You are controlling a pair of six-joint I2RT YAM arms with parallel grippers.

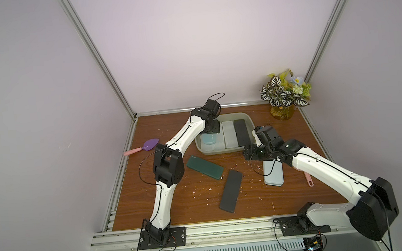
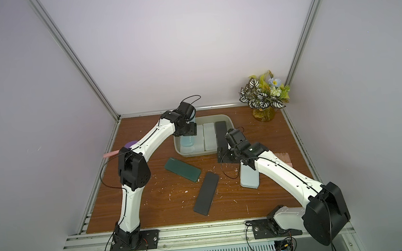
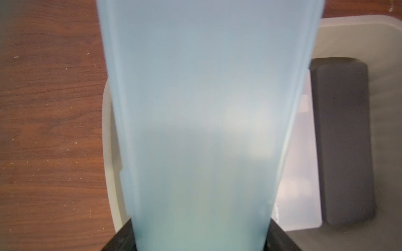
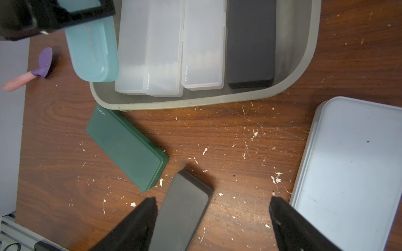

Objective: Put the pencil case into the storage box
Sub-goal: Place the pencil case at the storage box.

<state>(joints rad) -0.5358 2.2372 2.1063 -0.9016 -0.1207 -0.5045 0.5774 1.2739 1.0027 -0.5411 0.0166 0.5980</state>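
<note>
A purple spatula (image 1: 150, 144) with a pink handle lies near the table's left edge. Next, the left gripper (image 1: 211, 129) has its fingers (image 3: 121, 238) clamped on a pale blue pencil case (image 4: 91, 52), held tilted with its lower end over the left end of the storage box (image 4: 195, 102); whether it touches the box floor cannot be told. Beside it in the box lie three clear cases (image 4: 165, 54) and, at the right end, a black case (image 4: 250, 43). In front of the box, a green case (image 1: 205, 167) and a second black case (image 1: 231, 191) lie on the wooden table (image 1: 177, 208). The right gripper (image 4: 212, 219) hovers over that table with fingers (image 4: 150, 215) spread wide, holding nothing. Just right of it lies a flat grey-blue lid (image 4: 348, 173), and a potted plant (image 1: 284, 93) stands in the far right corner
</note>
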